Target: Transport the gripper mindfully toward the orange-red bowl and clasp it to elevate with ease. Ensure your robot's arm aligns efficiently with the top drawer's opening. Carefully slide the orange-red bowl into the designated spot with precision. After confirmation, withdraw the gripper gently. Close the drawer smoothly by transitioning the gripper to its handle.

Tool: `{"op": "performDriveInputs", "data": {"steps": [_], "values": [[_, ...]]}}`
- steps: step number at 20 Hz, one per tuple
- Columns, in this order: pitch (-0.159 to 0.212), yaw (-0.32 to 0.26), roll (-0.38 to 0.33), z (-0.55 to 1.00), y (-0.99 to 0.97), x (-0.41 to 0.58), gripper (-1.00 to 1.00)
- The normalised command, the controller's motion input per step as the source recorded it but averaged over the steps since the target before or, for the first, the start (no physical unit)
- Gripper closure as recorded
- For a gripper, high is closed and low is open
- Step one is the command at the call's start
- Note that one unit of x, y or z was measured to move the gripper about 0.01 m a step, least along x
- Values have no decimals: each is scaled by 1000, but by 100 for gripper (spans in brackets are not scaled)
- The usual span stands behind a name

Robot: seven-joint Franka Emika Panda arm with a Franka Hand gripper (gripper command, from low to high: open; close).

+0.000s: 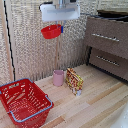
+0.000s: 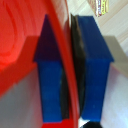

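High above the tabletop [image 1: 95,107], end effector [image 1: 61,25] is clamped on rim of bowl [image 1: 50,32]; grasp and lift done. Remaining: move to top drawer [image 1: 106,37], insert, release, close via handle [image 1: 105,37].

The orange-red bowl [image 1: 51,31] hangs high in open air. Toward three o'clock, nothing stands between it and the top drawer [image 1: 105,36]. Far below, the pink cup [image 1: 58,77], snack packet [image 1: 74,80] and red wire-mesh basket [image 1: 24,101] occupy the tabletop [image 1: 95,102].
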Motion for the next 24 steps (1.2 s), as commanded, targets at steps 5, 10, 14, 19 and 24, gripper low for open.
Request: {"op": "performDriveInputs", "data": {"steps": [5, 10, 14, 19, 24], "values": [[2, 27, 3, 767, -582, 50, 100], [0, 24, 76, 655, -832, 0, 100], [0, 0, 107, 654, -942, 17, 100], [12, -73, 83, 550, -781, 37, 100], [13, -90, 91, 450, -723, 45, 100]]}}
